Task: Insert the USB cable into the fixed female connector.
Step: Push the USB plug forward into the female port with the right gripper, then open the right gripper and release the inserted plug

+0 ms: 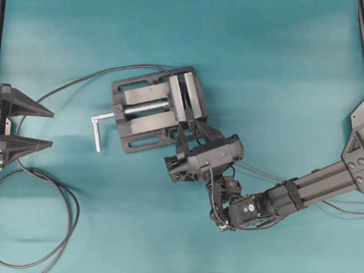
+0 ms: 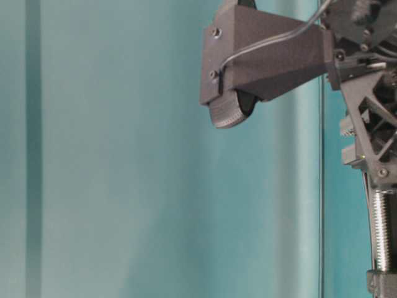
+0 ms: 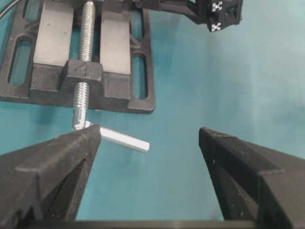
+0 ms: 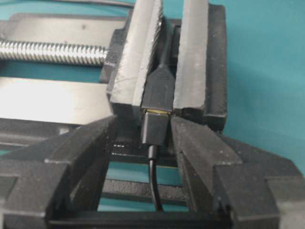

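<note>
My right tool [image 4: 155, 129] is open around the USB cable [image 4: 155, 128], not squeezing it; the plug sits in the fixed female connector [image 4: 158, 90].

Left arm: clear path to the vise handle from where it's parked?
Probably yes. The left gripper is open and faces the vise handle, with only bare table between them; the right gripper works at the vise's far end.

USB cable [image 4: 153, 181] tail cut off at frame bottom
</note>
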